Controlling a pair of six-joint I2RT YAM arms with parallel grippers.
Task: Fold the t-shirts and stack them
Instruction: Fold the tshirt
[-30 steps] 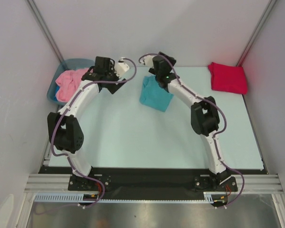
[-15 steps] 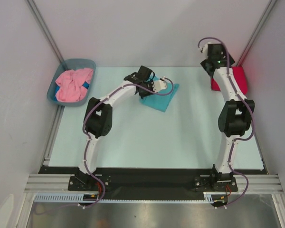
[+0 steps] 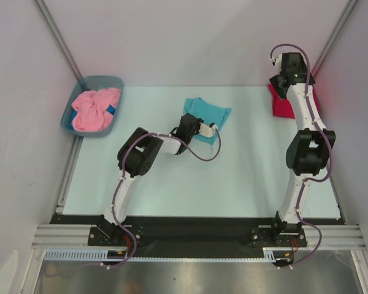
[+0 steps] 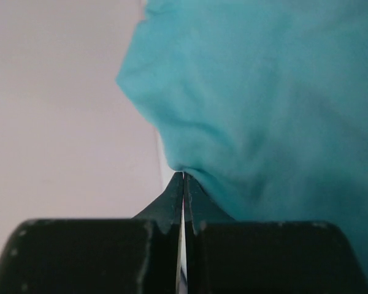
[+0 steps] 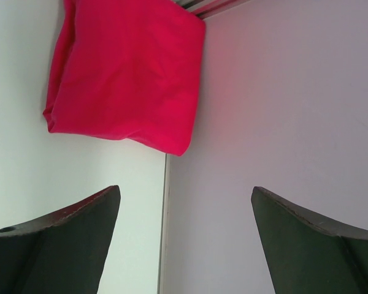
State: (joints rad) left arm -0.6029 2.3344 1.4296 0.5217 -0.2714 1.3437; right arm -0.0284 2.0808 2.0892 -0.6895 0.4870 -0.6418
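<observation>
Overhead view of a pale blue-green desk (image 3: 233, 171) with two white robot arms bolted at its near edge.

The left arm bends toward the middle of the desk. Its left claw (image 4: 183, 184) is closed to a hairline. In the wrist view turquoise cloth gathers into the fingertips, so it appears to pinch the left edge of the turquoise t-shirt (image 3: 207, 113). The rest of that shirt lies beyond the claw, on the far side from the arm's base. It is a folded, roughly rectangular pad, set askew to the desk edges, soft and matte with shallow wrinkles.

The right arm stretches to the far right corner. Its right claw (image 5: 185, 191) is spread wide and holds nothing. The red t-shirt (image 5: 126, 73) lies just ahead of it, to the left of the gap between its fingers. This shirt is a neat folded block with rounded, plump edges, close against the side wall.

The two folded shirts are well apart, the red one to the right of the turquoise. The left arm is nearer the turquoise and the right arm nearer the red, so stacking probably means carrying the turquoise rightward.

The pink t-shirt (image 3: 95, 109) sits crumpled and unfolded in a grey-blue plastic tub (image 3: 113, 81) at the far left.
</observation>
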